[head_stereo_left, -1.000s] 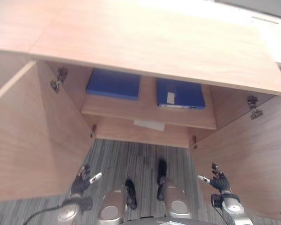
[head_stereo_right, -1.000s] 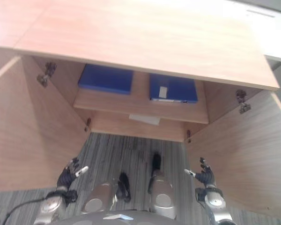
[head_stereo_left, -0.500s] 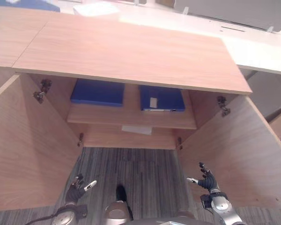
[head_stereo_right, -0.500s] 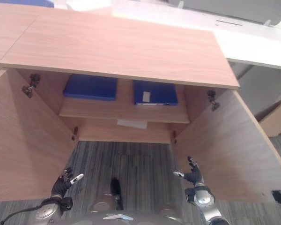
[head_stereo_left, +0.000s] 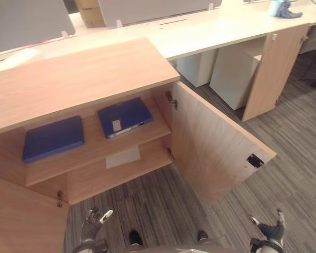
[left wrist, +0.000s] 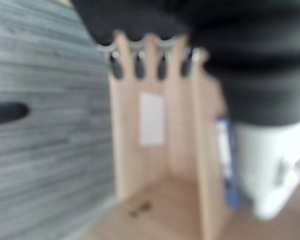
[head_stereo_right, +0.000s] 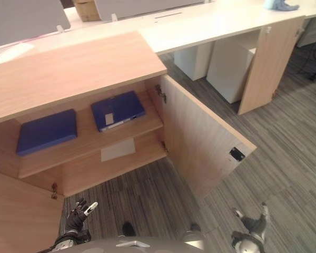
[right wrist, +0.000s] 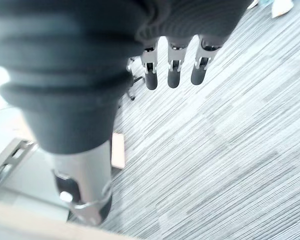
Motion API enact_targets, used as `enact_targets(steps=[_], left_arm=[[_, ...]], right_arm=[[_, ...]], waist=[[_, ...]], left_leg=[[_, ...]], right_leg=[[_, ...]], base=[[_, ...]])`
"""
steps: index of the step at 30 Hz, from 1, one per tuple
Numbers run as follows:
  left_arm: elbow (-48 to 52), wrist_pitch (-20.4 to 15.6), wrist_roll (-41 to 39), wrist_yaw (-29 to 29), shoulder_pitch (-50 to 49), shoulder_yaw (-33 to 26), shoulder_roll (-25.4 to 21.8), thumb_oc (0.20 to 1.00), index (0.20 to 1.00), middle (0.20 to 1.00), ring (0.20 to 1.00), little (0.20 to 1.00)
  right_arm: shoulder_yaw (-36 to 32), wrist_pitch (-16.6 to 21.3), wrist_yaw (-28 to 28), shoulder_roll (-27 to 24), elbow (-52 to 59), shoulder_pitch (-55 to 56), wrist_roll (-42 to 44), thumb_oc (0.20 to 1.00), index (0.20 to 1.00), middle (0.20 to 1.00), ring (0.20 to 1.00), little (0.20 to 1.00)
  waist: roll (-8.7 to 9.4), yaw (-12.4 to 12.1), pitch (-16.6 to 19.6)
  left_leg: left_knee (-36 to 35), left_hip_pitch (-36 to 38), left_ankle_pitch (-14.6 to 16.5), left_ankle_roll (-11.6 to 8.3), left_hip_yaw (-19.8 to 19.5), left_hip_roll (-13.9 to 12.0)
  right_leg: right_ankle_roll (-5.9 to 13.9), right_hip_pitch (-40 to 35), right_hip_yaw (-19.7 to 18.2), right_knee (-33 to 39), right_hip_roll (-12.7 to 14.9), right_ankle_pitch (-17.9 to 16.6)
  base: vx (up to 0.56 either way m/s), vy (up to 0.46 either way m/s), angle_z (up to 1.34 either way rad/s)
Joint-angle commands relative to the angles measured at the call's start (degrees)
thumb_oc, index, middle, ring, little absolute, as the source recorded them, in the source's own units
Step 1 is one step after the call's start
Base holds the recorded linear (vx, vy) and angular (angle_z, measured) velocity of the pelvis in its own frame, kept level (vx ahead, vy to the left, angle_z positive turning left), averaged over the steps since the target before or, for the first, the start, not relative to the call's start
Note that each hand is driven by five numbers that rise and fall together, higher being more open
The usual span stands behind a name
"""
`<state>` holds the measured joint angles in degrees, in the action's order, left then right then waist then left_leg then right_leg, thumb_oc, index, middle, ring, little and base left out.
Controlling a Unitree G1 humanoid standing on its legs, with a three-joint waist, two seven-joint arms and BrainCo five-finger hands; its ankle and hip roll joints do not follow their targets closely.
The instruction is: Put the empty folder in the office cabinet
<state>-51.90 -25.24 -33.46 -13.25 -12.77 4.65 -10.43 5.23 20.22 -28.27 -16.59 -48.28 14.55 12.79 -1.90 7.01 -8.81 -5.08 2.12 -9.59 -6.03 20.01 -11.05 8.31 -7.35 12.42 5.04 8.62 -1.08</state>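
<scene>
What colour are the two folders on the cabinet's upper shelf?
Both folders are blue, the right one bearing a white label; clearest in the left eye view.

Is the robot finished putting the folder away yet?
It looks nearly done. Two flat blue folders already lie side by side on the upper shelf of the light wooden cabinet. Nothing is in hand: the left hand and the right hand hang open and empty above the grey striped floor. Both cabinet doors stand open, so closing them may be left.
</scene>
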Motion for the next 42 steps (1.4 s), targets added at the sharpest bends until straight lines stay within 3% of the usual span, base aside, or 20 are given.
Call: enact_targets(steps=[1, 4, 8, 14, 18, 20, 22, 23, 26, 31, 35, 42], left_arm=[[-0.72, -2.31, 0.11, -1.35, 3.29, 1.48, -5.68, 1.0, 1.0, 1.0, 1.0, 1.0], [-0.92, -1.74, 1.06, -2.29, 3.45, 1.79, -6.53, 1.0, 1.0, 1.0, 1.0, 1.0], [-1.07, 0.68, 3.85, -4.08, 4.55, 2.69, -8.81, 1.0, 1.0, 1.0, 1.0, 1.0], [-0.99, 2.13, 5.11, -4.83, 5.01, 3.82, -10.1, 1.0, 1.0, 1.0, 1.0, 1.0], [-0.96, 2.33, 4.88, -5.57, 5.23, 4.48, -10.42, 1.0, 1.0, 1.0, 1.0, 1.0], [-0.93, 1.96, 4.5, -5.75, 4.95, 4.6, -10.44, 1.0, 1.0, 1.0, 1.0, 1.0], [-0.91, 1.73, 4.36, -5.77, 4.77, 4.57, -10.45, 1.0, 1.0, 1.0, 1.0, 1.0], [-0.88, 1.45, 3.99, -6.18, 4.4, 3.93, -10.43, 1.0, 1.0, 1.0, 1.0, 1.0], [-0.39, 1.74, 3.79, -6.52, 4.11, 2.97, -10.39, 1.0, 1.0, 1.0, 1.0, 1.0], [1.45, 1.86, 3.72, -5.29, 2.03, 0.73, -8.65, 1.0, 1.0, 1.0, 1.0, 1.0], [1.95, 1.0, 3.64, -3.96, 1.59, 0.71, -7.42, 1.0, 1.0, 1.0, 1.0, 1.0], [2.27, -1.46, 0.83, -1.65, 1.52, 1.76, -6.56, 1.0, 1.0, 1.0, 1.0, 1.0]], right_arm=[[-3.09, 5.68, 3.43, -1.42, -2.3, -10.02, 4.37, 1.0, 1.0, 1.0, 1.0, 1.0], [-3.31, 5.89, 5.53, -2.98, -3.65, -12.18, 5.1, 1.0, 1.0, 1.0, 1.0, 1.0], [-1.29, 5.7, 12.78, -7.12, -6.01, -18.75, 7.41, 1.0, 1.0, 1.0, 1.0, 1.0], [-1.86, 4.14, 20.05, -11.02, -9.93, -24.83, 12.06, 1.0, 1.0, 1.0, 1.0, 1.0], [-1.26, 3.1, 25.09, -12.87, -10.87, -28.7, 9.85, 1.0, 1.0, 1.0, 1.0, 1.0], [0.35, 4.33, 29.12, -13.36, -9.94, -30.25, 9.66, 1.0, 1.0, 1.0, 1.0, 1.0], [0.98, 4.66, 30.82, -13.37, -9.32, -30.52, 9.54, 1.0, 1.0, 1.0, 1.0, 1.0], [3.33, 5.87, 36.02, -13.15, -6.16, -30.38, 7.65, 1.0, 1.0, 1.0, 1.0, 1.0], [6.43, 6.21, 40.18, -12.57, -1.58, -29.37, 8.09, 1.0, 1.0, 1.0, 1.0, 1.0], [16.07, 1.1, 47.61, -8.79, 15.19, -24.11, 5.21, 1.0, 1.0, 1.0, 1.0, 1.0], [22.8, -0.92, 49.29, -5.83, 21.94, -21.78, 2.21, 1.0, 1.0, 1.0, 1.0, 1.0], [29.94, -0.44, 48.88, -3.91, 24.52, -22.95, -0.25, 1.0, 1.0, 1.0, 1.0, 1.0]], waist=[[1.5, -4.73, -2.63], [1.36, -5.65, -2.23], [1.25, -8.44, -1.33], [0.56, -10.65, -0.72], [-0.21, -11.76, -0.88], [-0.41, -12.28, -0.94], [-0.41, -12.38, -0.97], [-0.26, -12.58, -1.02], [0.1, -12.67, -1.04], [1.92, -12.98, -0.98], [2.89, -13.8, -1.33], [3.73, -16.12, -1.2]], left_leg=[[0.28, 6.37, 7.7, 3.44, -1.21, 3.6], [0.08, 6.52, 7.57, 3.15, -2.01, 3.48], [0.08, 6.5, 7.44, 2.63, -4.09, 3.52], [0.08, 6.0, 7.07, 2.33, -5.81, 3.6], [0.08, 5.11, 6.63, 2.15, -6.9, 3.79], [0.08, 4.73, 6.4, 2.01, -7.23, 3.76], [0.08, 4.64, 6.33, 1.98, -7.36, 3.75], [0.08, 4.47, 6.17, 1.91, -7.49, 3.67], [0.08, 4.32, 5.98, 1.78, -7.48, 3.49], [0.08, 4.41, 5.48, 1.28, -6.27, 2.36], [0.08, 4.69, 6.15, 0.9, -6.72, 2.02], [0.08, 3.68, 6.09, 0.94, -8.45, 2.47]], right_leg=[[1.49, 2.8, 1.77, -2.34, 3.03, -5.8], [1.18, 1.96, 2.85, -2.02, 2.9, -5.47], [0.64, 0.14, 5.86, -1.25, 2.95, -4.82], [0.26, -0.9, 7.9, -0.91, 2.8, -4.29], [-0.22, -0.92, 8.68, -0.94, 2.69, -3.94], [-0.47, -1.05, 9.08, -0.88, 2.61, -3.71], [-0.55, -1.07, 9.17, -0.91, 2.59, -3.62], [-0.65, -1.17, 9.46, -1.0, 2.61, -3.48], [-0.62, -1.29, 9.82, -0.95, 2.63, -3.48], [-0.06, -1.85, 11.47, -0.63, 3.02, -4.02], [0.68, -2.66, 11.75, -0.72, 2.93, -3.45], [0.83, -3.12, 13.15, -0.66, 2.76, -3.31]], base=[[0.07, -0.127, 0.05], [0.05, -0.093, 0.16], [0.07, -0.116, 0.49], [0.04, -0.062, 0.19], [-0.03, -0.001, 0.09], [-0.04, 0.011, -0.02], [-0.03, 0.011, 0.13], [-0.05, 0.024, 0.19], [-0.04, 0.02, -0.13], [0.01, 0.009, 0.02], [0.03, 0.026, -0.04], [0.03, 0.034, 0.28]])
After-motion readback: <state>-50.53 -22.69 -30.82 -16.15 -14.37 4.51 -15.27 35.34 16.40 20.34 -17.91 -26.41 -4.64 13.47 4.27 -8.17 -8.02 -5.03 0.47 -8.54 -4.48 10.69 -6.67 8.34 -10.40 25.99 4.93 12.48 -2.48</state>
